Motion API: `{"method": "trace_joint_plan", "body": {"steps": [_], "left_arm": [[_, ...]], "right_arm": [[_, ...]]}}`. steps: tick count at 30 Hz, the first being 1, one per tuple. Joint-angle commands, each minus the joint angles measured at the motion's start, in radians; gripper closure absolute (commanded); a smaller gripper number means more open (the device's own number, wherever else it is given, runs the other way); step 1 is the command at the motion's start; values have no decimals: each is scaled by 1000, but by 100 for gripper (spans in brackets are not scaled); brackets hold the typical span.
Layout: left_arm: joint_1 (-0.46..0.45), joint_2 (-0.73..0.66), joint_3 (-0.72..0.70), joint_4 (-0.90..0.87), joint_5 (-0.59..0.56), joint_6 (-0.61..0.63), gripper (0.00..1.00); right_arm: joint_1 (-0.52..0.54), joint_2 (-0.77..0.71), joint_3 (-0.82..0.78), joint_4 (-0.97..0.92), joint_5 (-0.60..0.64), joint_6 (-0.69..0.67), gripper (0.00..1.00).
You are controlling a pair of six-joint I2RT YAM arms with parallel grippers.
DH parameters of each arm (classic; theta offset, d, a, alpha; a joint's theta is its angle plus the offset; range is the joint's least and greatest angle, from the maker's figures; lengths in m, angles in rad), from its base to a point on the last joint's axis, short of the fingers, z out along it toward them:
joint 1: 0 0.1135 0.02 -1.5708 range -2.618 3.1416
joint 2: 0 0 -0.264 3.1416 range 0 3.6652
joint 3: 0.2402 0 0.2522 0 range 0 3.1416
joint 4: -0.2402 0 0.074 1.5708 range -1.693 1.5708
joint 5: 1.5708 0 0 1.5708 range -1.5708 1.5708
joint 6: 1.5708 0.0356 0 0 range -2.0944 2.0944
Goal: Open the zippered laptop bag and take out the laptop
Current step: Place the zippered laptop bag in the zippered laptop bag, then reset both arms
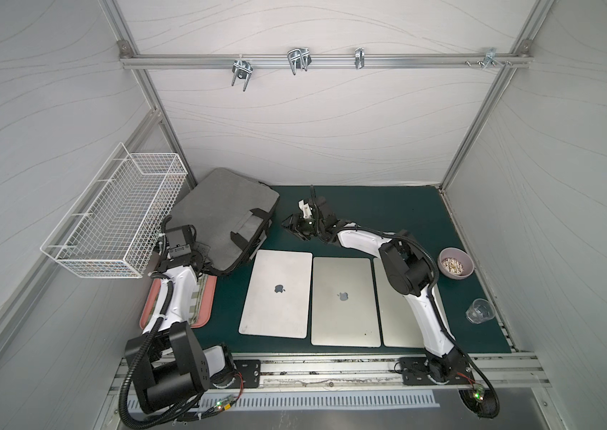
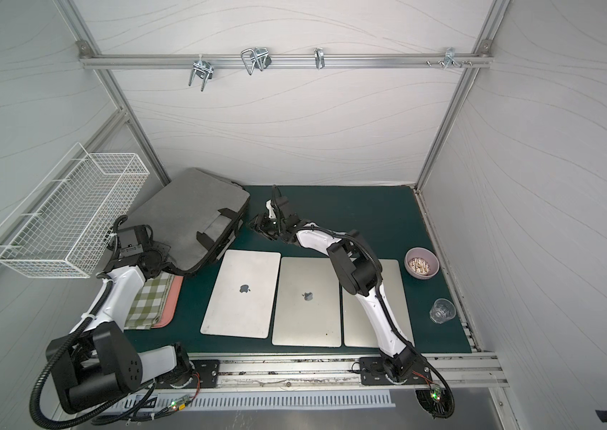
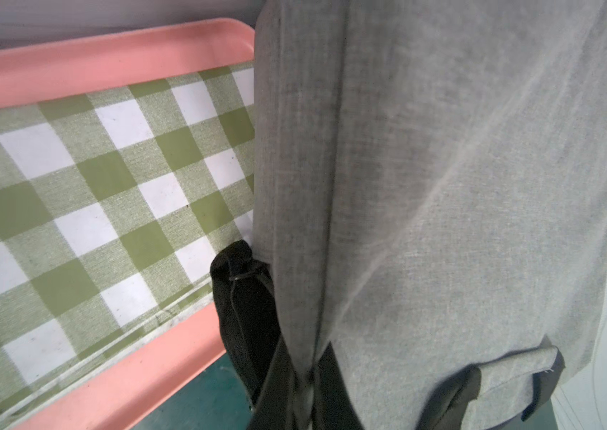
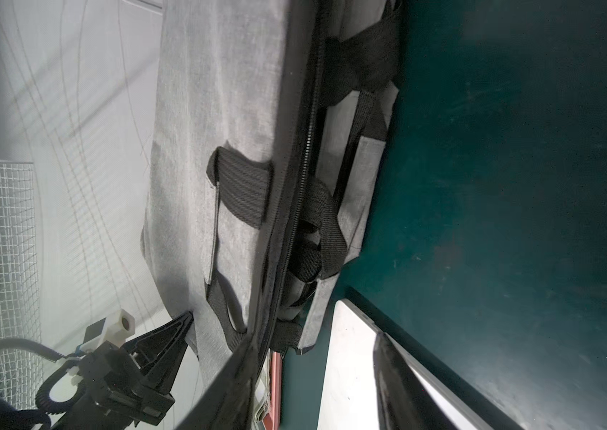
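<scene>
Right wrist view shows left gripper [image 4: 184, 322] clamping laptop bag [image 4: 220, 93] corner; right gripper [image 1: 290, 228] parted, empty

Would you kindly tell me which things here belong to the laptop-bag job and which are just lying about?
Job: laptop bag; left gripper, pinching it; right gripper, open beside it; three laptops, lying outside it.
Lying about: pink tray, checked cloth, wire basket, bowl, glass.
</scene>
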Motion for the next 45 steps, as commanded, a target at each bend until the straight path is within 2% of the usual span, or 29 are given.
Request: {"method": "trace_joint_plan", "body": {"steps": [1,6,10,11,19,29,32,38,39,42,45], "left_arm": [[49,25,37,149,-124,-59,100],[53,81,25,238,-39,-158,100],[51,105,55,239,-13,-92,100],[51,102,61,232,-8,-67,97],[53,60,83,152,38,108,50],[49,-70,61,-9,36,232,24],[41,-132,31,-58,34,250,19],[-88,-269,-85,-98,19,262,8],[-126,-290,-97,-107,6,261,1],[-235,-319,-109,-126,-49,291,1],[-328,-327,-124,-89,-39,339,1]], "right_arm": [[-21,-101,-39,25,-9,-35,48],[-42,-160,-123,33,-10,-58,47],[-55,-203,-185,35,-9,-77,44],[-58,-211,-196,33,-9,-84,44],[-75,-243,-220,7,-10,-146,39],[-153,-392,-317,-166,24,-330,21],[-201,-470,-386,-215,46,-376,16],[-321,-630,-483,-385,122,-551,10],[-351,-665,-513,-393,129,-572,10],[-443,-756,-593,-413,149,-614,6],[-537,-835,-642,-452,180,-678,3]]}}
